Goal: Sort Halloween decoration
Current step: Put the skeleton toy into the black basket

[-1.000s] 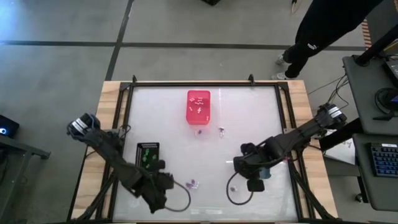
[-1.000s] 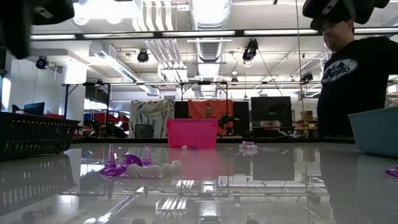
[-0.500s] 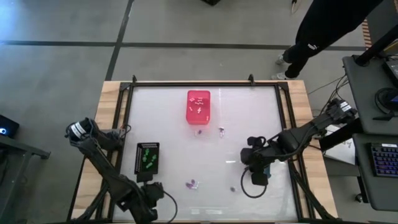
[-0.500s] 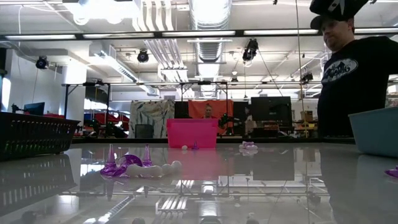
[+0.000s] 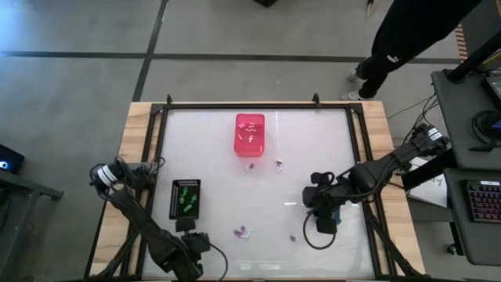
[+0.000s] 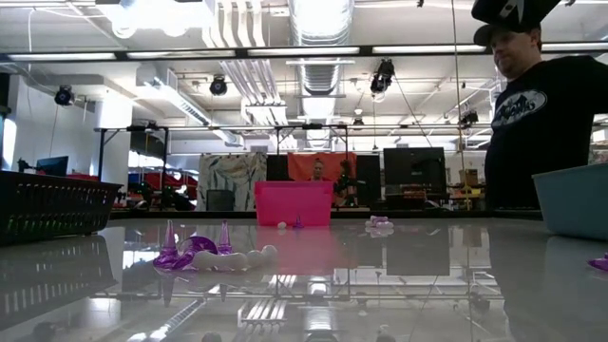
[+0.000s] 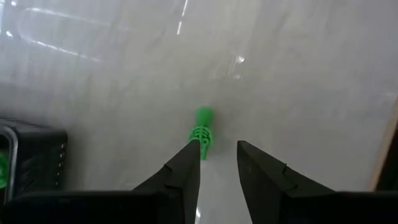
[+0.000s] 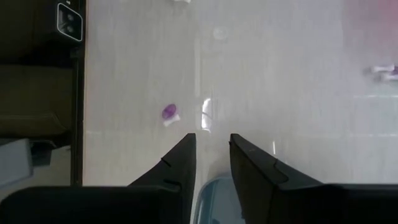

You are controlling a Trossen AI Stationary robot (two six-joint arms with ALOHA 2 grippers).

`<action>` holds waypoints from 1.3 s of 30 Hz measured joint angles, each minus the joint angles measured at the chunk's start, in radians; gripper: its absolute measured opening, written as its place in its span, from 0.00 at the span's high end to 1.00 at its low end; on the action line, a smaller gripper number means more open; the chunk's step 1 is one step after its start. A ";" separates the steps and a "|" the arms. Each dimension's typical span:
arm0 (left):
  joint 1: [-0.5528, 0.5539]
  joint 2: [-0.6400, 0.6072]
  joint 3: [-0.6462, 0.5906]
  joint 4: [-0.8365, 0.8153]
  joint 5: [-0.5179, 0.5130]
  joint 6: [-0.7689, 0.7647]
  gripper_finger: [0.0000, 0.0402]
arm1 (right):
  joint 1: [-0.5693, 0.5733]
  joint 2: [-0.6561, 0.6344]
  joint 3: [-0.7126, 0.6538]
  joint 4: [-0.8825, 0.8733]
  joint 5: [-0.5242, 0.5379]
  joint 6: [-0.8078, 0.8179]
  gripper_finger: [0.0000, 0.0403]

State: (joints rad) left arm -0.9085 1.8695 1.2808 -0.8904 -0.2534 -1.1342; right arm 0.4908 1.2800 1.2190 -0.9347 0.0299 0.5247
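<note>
— Where was the left gripper (image 7: 216, 158)?

— It hung over the near left part of the table (image 5: 313, 141), close to the black basket (image 5: 186, 199). Its fingers stood a little apart and gripped nothing. A green piece (image 7: 202, 131) lay on the table just in front of them.

— And the right gripper (image 8: 210, 152)?

— It was over the near right side, above the grey-blue bin (image 8: 217, 202), fingers slightly apart and empty. A purple piece (image 8: 169, 113) lay near it. Purple and white pieces (image 6: 214, 254) lay near the middle, and the pink bin (image 5: 250, 134) stood far.
</note>
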 joint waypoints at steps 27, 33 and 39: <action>0.015 0.074 -0.001 -0.003 -0.017 -0.012 0.78 | 0.000 0.000 0.000 0.035 0.000 -0.003 0.80; 0.015 0.074 -0.027 0.009 -0.017 -0.021 0.78 | 0.000 0.001 0.000 0.035 0.000 -0.005 0.80; 0.014 0.071 -0.040 0.033 0.000 -0.024 0.90 | 0.000 0.001 0.000 0.036 -0.001 -0.005 0.80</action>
State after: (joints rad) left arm -0.8940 1.9408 1.2407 -0.8574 -0.2529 -1.1580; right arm 0.4908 1.2812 1.2190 -0.8989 0.0293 0.5201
